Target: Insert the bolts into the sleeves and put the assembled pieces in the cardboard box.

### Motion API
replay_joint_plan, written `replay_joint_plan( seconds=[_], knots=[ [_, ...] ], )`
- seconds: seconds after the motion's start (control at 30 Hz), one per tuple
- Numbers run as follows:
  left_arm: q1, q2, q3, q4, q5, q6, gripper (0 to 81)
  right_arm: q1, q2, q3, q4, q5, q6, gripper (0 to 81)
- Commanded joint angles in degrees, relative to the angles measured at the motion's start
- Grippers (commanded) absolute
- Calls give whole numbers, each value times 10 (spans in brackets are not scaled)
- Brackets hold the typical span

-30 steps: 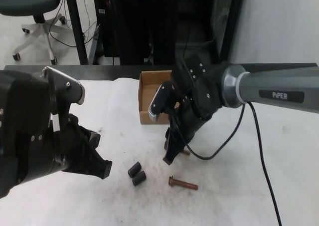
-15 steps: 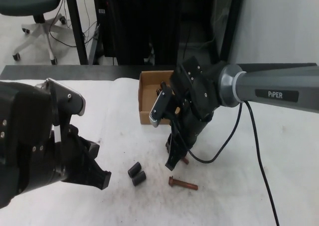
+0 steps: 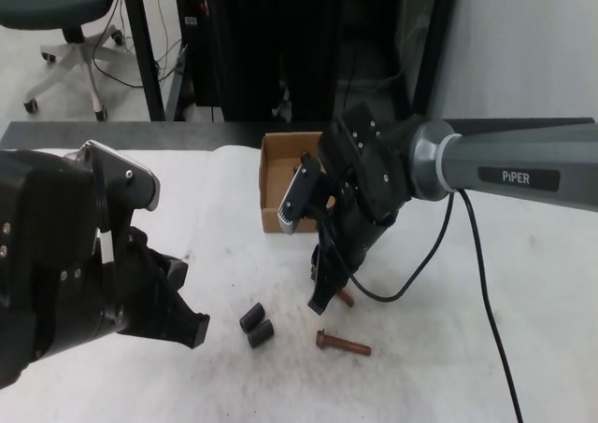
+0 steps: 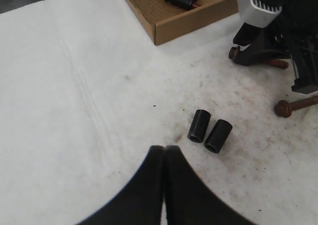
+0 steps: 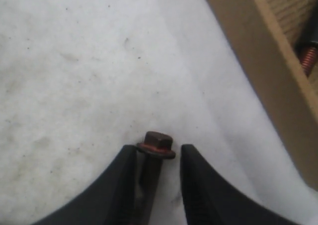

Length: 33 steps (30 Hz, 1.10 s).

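One print, high view: short white brand wordmark (image 3: pixel 512 175) on a black plate set into the grey forearm tube of the right arm (image 3: pixel 561 148). It runs along the tube, letters upright and clear. Brand name not copied. Wrist views: nothing readable on box, bolts, sleeves or desk cloth.
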<state>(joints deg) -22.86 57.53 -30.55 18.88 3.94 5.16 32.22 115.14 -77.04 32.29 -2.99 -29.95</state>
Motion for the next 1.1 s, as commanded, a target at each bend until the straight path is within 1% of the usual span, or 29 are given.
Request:
replay_joint_plan(
  seconds=[0.0, 0.3, 0.53, 0.57, 0.63, 0.73, 0.77, 0.87, 0.97, 1.07],
  knots=[
    [-1, -4, 0, -7, -2, -2, 3, -2, -2, -2, 14, -3, -9, 291],
    [-1, -4, 0, -7, -2, -2, 3, -3, -2, -2, 18, -3, -32, 291],
    [-1, -4, 0, -7, -2, -2, 3, -3, -2, 1, -4, -3, -32, 283],
    [-1, -4, 0, -7, -2, -2, 3, -3, -2, 1, -4, -3, -32, 263],
    [-1, -4, 0, -7, -2, -2, 3, -3, 0, 1, -4, -3, -32, 197],
    [-1, -4, 0, -7, -2, -2, 3, -3, 5, 1, 1, -3, -32, 38],
    [-1, -4, 0, -7, -2, -2, 3, -3, 6, 1, 7, -3, -33, 3],
    [-1, -4, 0, -7, -2, -2, 3, -3, 6, 1, 19, -2, -37, 8],
    [-1, -4, 0, -7, -2, -2, 3, -3, 5, 1, 19, 22, -37, 8],
    [-1, -4, 0, -7, -2, -2, 3, -3, -1, 0, 19, 22, -37, 8]
  ],
)
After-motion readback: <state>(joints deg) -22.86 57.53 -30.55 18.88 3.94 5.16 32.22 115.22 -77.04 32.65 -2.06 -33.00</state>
